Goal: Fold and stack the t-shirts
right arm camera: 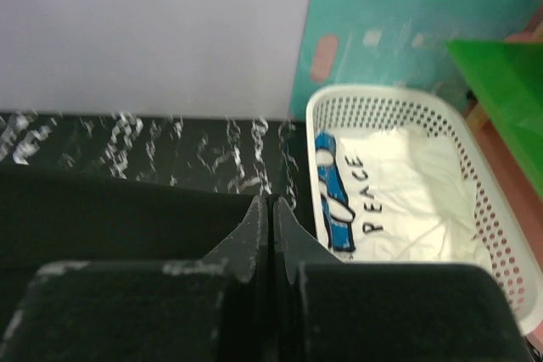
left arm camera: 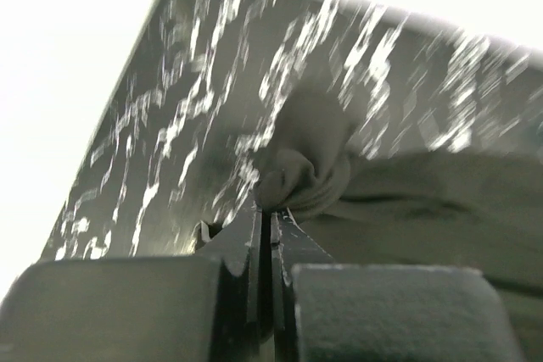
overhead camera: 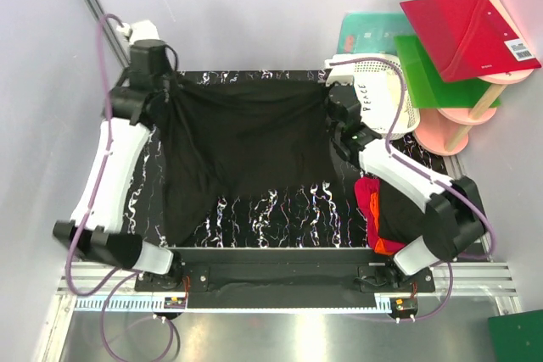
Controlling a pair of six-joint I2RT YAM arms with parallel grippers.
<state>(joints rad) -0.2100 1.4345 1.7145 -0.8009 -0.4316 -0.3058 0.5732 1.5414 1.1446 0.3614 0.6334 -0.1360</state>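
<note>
A black t-shirt (overhead camera: 246, 137) is stretched over the marbled black table (overhead camera: 280, 214), its two far corners lifted. My left gripper (overhead camera: 166, 84) is shut on the far left corner; in the left wrist view a bunched knot of cloth (left arm camera: 305, 167) sits at the tips of that gripper (left arm camera: 271, 208). My right gripper (overhead camera: 333, 92) is shut on the far right corner, and the shirt's edge (right arm camera: 110, 209) runs up to its closed tips (right arm camera: 271, 201). A pile of red, orange and black t-shirts (overhead camera: 379, 214) lies at the table's right edge, partly under the right arm.
A white lattice basket (overhead camera: 405, 99) holding white cloth printed PEACE (right arm camera: 399, 184) stands just right of the right gripper. Behind it are a teal board (overhead camera: 365, 33) and red (overhead camera: 467, 27) and green (overhead camera: 433, 74) boards on a pink stand.
</note>
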